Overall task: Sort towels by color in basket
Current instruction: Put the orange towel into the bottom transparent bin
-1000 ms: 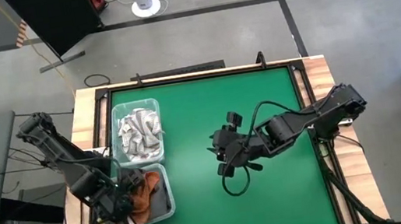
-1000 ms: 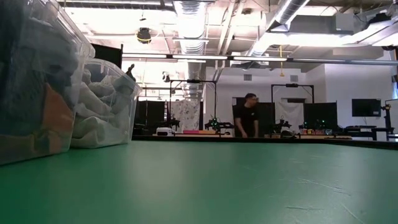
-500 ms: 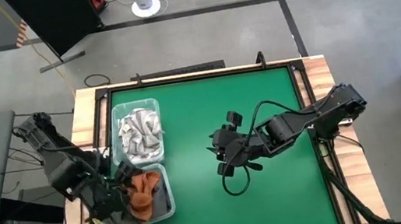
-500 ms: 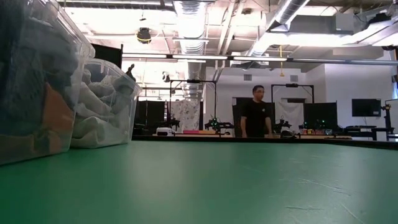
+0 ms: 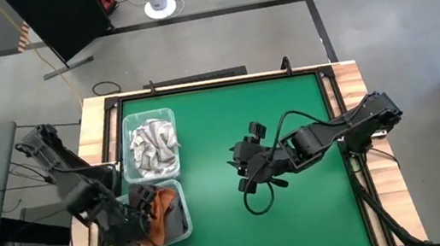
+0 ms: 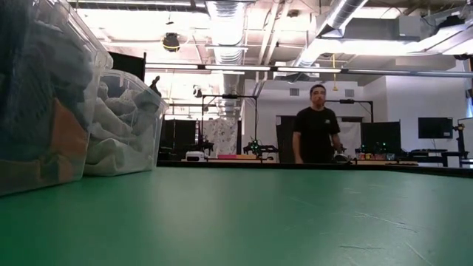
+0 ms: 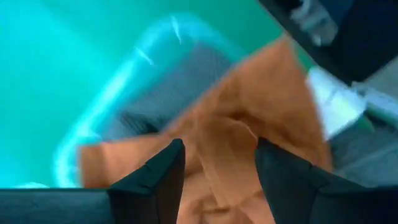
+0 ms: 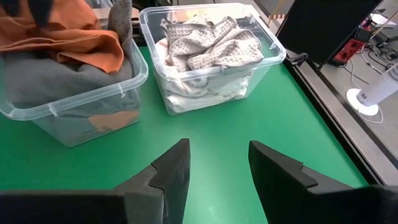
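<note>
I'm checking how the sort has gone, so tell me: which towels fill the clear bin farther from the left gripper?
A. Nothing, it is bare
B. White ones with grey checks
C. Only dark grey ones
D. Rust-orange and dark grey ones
B. The farther bin holds the white checked towels, while the orange towel and grey towel lie in the other bin, under the left gripper.

Left dark two-finger gripper (image 5: 133, 226) low at the table's near left corner, arm folded back and reaching in from the left edge, fingers (image 7: 155, 180) spread apart. Right dark two-finger gripper (image 5: 240, 170) hovering over mid-table, arm stretched in from the right edge, pointing left, fingers (image 8: 171, 168) parted with nothing between.
</note>
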`<act>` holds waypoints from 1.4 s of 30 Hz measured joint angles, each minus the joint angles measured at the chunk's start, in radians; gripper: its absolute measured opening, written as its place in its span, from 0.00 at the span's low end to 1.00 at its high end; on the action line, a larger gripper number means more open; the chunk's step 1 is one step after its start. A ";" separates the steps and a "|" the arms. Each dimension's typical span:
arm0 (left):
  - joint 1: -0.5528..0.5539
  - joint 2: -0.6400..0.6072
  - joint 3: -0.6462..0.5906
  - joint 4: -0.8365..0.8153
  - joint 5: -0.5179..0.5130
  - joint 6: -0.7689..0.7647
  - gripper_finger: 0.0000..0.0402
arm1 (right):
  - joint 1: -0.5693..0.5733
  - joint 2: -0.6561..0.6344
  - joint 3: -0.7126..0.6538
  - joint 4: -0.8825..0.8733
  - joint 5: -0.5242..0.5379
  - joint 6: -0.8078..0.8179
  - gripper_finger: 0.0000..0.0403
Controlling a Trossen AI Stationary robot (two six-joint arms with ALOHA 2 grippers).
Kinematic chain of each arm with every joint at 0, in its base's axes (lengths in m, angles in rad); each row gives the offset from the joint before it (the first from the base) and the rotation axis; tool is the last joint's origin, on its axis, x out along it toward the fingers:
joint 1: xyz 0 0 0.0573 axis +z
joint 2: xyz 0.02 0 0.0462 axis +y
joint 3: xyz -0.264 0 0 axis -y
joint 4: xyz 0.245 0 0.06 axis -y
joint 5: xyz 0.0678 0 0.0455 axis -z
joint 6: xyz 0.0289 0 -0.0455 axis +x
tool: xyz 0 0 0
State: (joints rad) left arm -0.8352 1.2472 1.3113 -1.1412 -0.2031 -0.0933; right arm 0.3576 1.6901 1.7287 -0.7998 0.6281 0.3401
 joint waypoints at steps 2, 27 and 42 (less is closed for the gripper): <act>0.001 -0.003 -0.065 0.031 0.029 0.000 0.44 | 0.002 0.000 0.000 0.000 0.000 0.000 0.48; 0.058 -0.062 -0.254 0.061 0.121 0.045 0.35 | 0.003 0.000 0.000 0.001 0.001 0.002 0.48; 0.078 -0.114 -0.245 0.256 -0.075 0.163 0.35 | 0.003 0.000 0.000 0.016 0.001 0.000 0.48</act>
State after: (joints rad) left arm -0.7572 1.1328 1.0662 -0.8852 -0.2785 0.0698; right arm 0.3607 1.6901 1.7290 -0.7842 0.6289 0.3405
